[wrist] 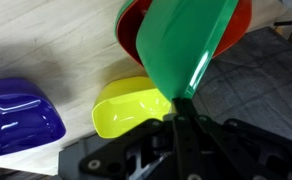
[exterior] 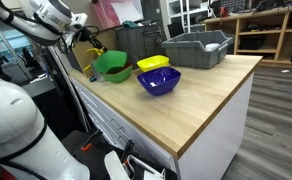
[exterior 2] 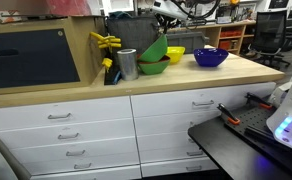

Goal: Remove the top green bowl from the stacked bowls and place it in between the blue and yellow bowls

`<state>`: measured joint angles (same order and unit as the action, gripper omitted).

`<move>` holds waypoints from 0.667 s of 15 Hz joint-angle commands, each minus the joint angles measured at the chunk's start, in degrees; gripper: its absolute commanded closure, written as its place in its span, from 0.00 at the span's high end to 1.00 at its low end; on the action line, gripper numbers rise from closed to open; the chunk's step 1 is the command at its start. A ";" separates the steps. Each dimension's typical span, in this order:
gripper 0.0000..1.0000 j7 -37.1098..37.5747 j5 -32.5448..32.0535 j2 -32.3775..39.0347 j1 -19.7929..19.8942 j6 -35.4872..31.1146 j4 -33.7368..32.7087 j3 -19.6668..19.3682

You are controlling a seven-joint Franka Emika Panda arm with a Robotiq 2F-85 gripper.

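Note:
My gripper (wrist: pixel 183 103) is shut on the rim of the top green bowl (wrist: pixel 181 45) and holds it tilted just above the stack. A red bowl (wrist: pixel 243 22) shows right behind it in the wrist view. The lifted green bowl also shows in both exterior views (exterior 2: pixel 154 47) (exterior: pixel 112 66), with the rest of the stack (exterior 2: pixel 151 67) under it. The yellow bowl (wrist: pixel 131 106) (exterior 2: pixel 174 54) (exterior: pixel 153 63) sits next to the stack. The blue bowl (wrist: pixel 21 118) (exterior 2: pixel 210 57) (exterior: pixel 159 82) sits beyond it, with a narrow gap of wooden counter between them.
A metal cup (exterior 2: pixel 127 63) and a yellow clamp-like object (exterior 2: pixel 106 42) stand beside the stack. A grey bin (exterior: pixel 196 48) sits at the back of the counter (exterior: pixel 211 95). A dark cabinet (exterior 2: pixel 31 57) stands at one end of the counter.

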<state>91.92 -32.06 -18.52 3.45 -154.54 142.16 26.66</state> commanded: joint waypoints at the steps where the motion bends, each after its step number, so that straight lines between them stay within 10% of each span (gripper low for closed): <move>1: 0.01 -3.56 3.13 -4.38 -2.07 -0.65 0.95 -2.91; 10: 0.01 -10.04 6.99 -10.92 -2.50 0.62 2.68 -6.07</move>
<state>84.90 -27.11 -26.30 1.00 -154.45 142.78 21.46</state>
